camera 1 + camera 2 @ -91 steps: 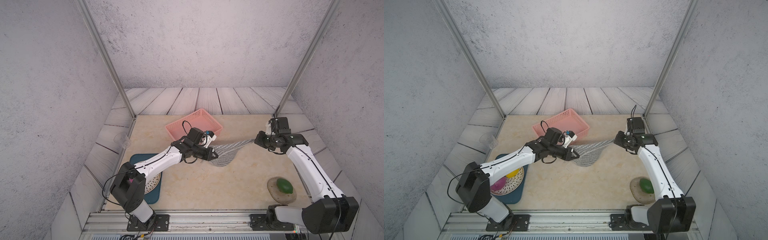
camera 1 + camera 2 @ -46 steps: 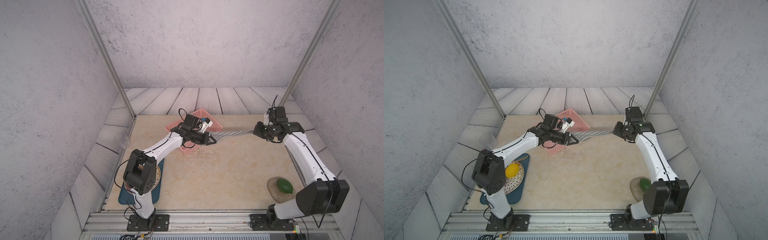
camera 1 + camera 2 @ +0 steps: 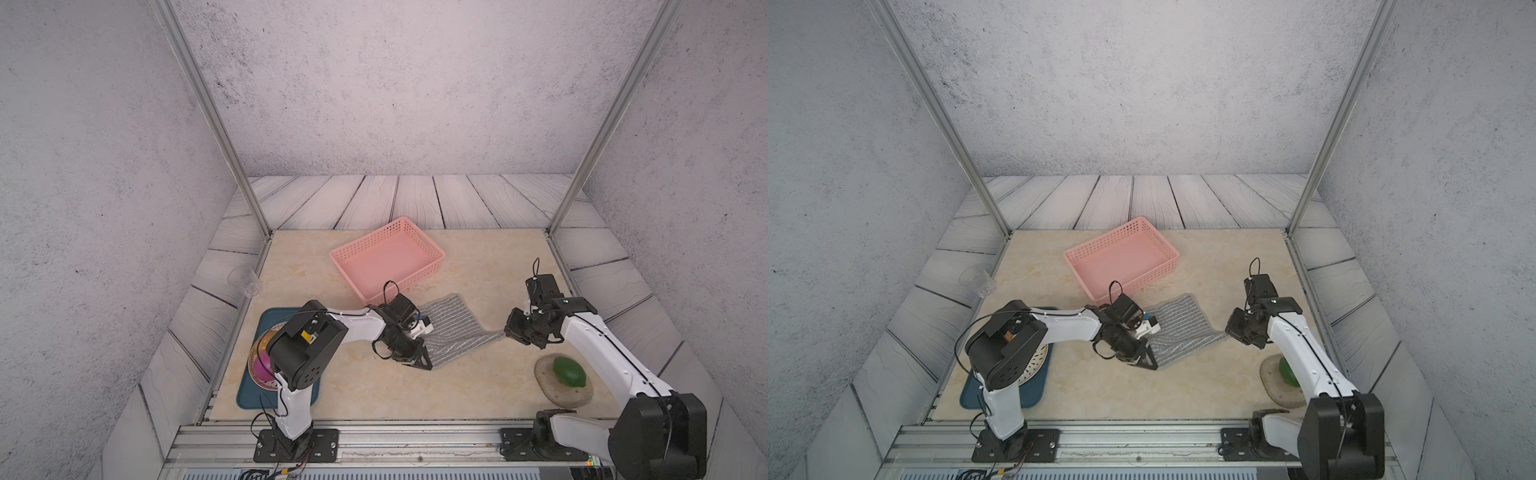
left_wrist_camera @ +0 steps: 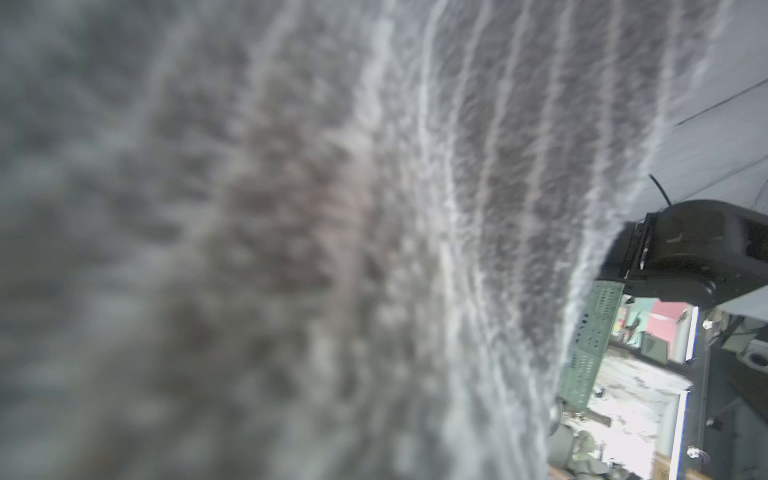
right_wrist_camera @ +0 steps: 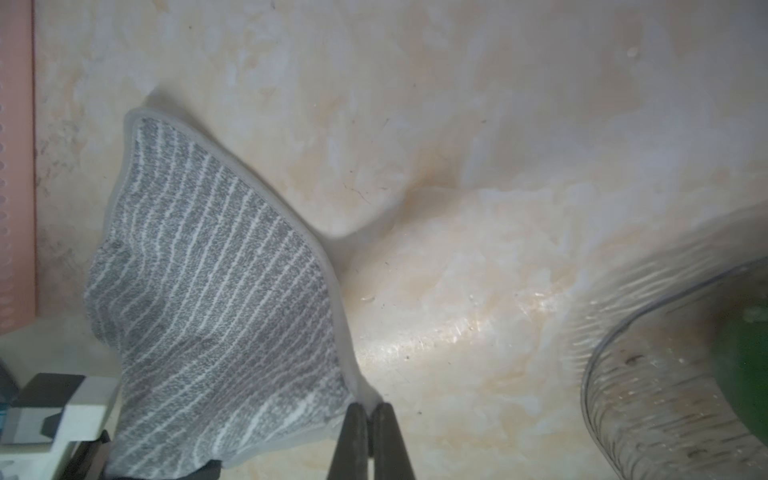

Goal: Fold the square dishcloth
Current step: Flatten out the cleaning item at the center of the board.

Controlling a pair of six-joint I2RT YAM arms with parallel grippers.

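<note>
Dishcloth [image 3: 453, 328] corner in right claw [image 5: 370, 409]

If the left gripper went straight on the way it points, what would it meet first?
Probably the square dishcloth, which fills the left wrist view; the left gripper angles down onto its near corner.

Pink basket [image 3: 409, 281], blue tray [image 3: 249, 395] — green fruit [image 3: 568, 371] on dish [image 3: 565, 395].

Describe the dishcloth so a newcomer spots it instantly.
On the beige tabletop, find the pink basket toward the back. Just in front of it, nearer the robot, is the dishcloth. It is soft and grey with thin white stripes and a plain grey hem, the only fabric there.
</note>
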